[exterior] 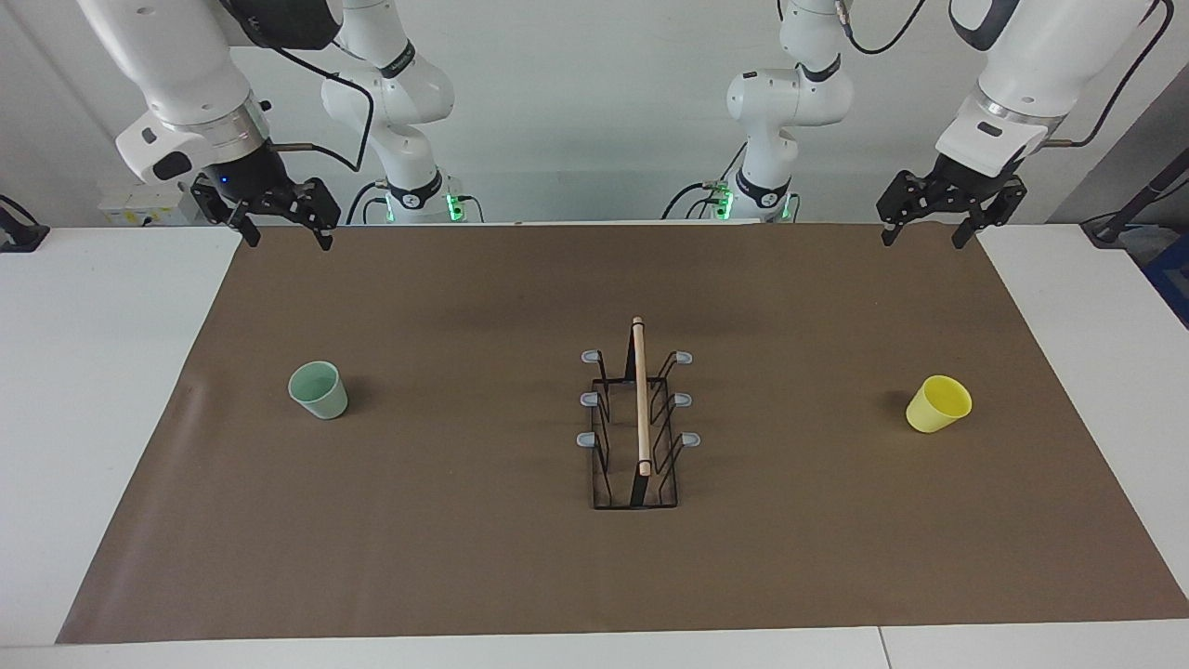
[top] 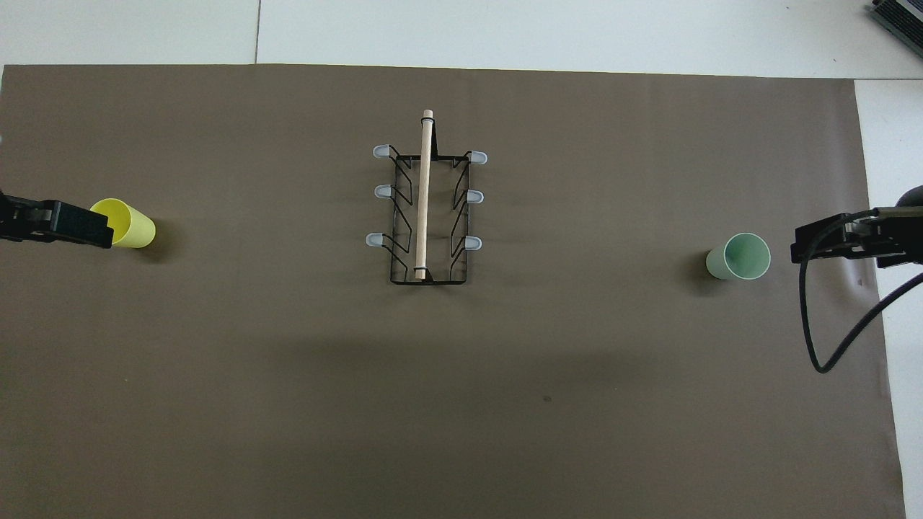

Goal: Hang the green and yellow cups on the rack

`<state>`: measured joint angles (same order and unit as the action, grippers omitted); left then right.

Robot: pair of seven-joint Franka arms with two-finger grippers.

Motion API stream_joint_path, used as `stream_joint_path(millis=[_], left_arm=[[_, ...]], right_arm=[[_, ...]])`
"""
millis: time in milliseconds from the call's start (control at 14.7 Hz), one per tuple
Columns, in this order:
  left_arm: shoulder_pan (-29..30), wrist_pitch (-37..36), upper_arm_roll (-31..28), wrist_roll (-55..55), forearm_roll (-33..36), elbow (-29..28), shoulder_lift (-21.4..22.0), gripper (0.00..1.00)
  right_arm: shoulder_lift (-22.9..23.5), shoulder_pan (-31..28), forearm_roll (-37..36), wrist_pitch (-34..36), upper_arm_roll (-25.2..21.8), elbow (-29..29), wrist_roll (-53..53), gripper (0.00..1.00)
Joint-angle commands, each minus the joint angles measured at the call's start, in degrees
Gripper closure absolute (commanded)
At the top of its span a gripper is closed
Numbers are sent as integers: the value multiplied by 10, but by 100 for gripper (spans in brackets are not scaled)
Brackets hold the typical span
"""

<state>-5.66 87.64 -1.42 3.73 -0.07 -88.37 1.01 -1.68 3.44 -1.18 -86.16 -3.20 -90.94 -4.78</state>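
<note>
Rack (exterior: 637, 418) at the middle of the brown mat (exterior: 464, 557), upright, wooden rod on top running away from the robots; all six side prongs bare. Nothing hung yet.

Green cup (exterior: 319, 390) standing mouth up, well apart from the rack toward the right arm's end of the table. Yellow cup (exterior: 938, 403) well apart from the rack toward the left arm's end, standing mouth up.

Right gripper (exterior: 284, 226) raised near the mat's right end, fingers apart, holding nothing. Left gripper (exterior: 929, 221) likewise raised near the mat's left end, fingers apart, empty.

Key relation: each cup lies inward of and below the gripper on its own end, so right arm nearer the green cup, left arm nearer the yellow. Likely next step: descend and reach inward.

Open mat all round both cups; nothing between cup and rack on either side. Rack narrow, prongs projecting sideways toward each arm's end, so approach from either end appears unobstructed.
</note>
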Motion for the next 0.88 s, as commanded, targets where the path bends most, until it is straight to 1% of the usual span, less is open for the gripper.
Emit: stream_joint_path(millis=[0,272,408,544,612,748,816], left_arm=[[7,-3,8,-4,9,-19,17,0],[6,-6,9,-9,9,-18,18,0],[6,-8,15,-12,9,-19,18,0],[7,-19,15,-14,4,-13,17,0],[8,-19,13,-20,2,-10,16,0],[12,-20,8,-24,-12,-7,11,0],[17,-25,8,-25,-14,4,5,0]], right_arm=[[-2,-1,-2,-1,2,3,7,0],[-2,0,-2,-2,2,2,4,0],[-9,-1,3,-7,2,-15,-2,0],[-30,1,3,-54,2,-65,6,0],[-31,3,3,-53,3,-65,-7,0],[-25,13,1,-94,2,-73,-33,0],[-15,13,-6,-93,3,-72,-32,0]])
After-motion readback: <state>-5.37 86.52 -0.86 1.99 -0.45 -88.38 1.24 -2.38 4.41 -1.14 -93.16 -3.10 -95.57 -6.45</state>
